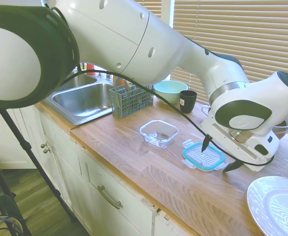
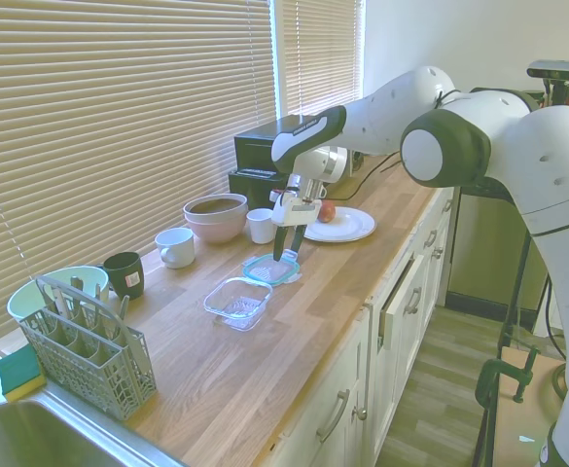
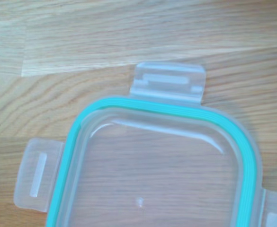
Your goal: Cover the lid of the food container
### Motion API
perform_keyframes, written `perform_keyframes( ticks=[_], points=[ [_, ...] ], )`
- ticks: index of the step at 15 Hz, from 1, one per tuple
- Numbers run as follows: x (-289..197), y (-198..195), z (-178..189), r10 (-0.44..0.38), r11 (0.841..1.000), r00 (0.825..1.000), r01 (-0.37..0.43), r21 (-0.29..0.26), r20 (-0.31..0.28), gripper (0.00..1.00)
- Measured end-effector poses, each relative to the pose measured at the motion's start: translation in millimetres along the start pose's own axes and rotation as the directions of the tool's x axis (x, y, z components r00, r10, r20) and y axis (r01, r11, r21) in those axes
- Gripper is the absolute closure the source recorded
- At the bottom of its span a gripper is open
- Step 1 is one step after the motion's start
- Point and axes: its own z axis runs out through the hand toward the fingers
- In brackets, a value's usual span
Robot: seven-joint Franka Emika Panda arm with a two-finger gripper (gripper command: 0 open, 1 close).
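The wooden surface (image 1: 148,172) runs along the window wall, with a steel sink (image 1: 82,101) at one end and a grey cutlery rack (image 1: 131,100) at its rim. In the first exterior view a white plate (image 1: 276,204) lies at about four o'clock from the lid. The food container (image 1: 158,133) stands open and empty on the surface — the lid (image 1: 204,156) lies flat just beside it, at its four o'clock, not touching it. The claw (image 2: 287,243) points down at a slant over the lid, its two dark fingers (image 1: 206,143) apart with their tips close above the teal rim. Up close, the wrist view shows the lid's clear snap tabs (image 3: 169,81) resting on the wood.
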Motion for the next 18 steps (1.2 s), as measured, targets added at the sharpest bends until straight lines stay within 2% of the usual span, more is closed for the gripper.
perform_keyframes(
  ticks=[5,6,18],
  points=[
    [3.4,-5.1,4.2,-0.003,1.000,1.000,0.003,0.003,-0.001,0.00],
    [3.9,-6.1,4.9,-0.003,1.000,1.000,0.003,0.004,-0.001,1.00],
    [6.1,-5.2,8.2,0.017,1.000,1.000,-0.017,-0.011,0.000,1.00]
  ],
)
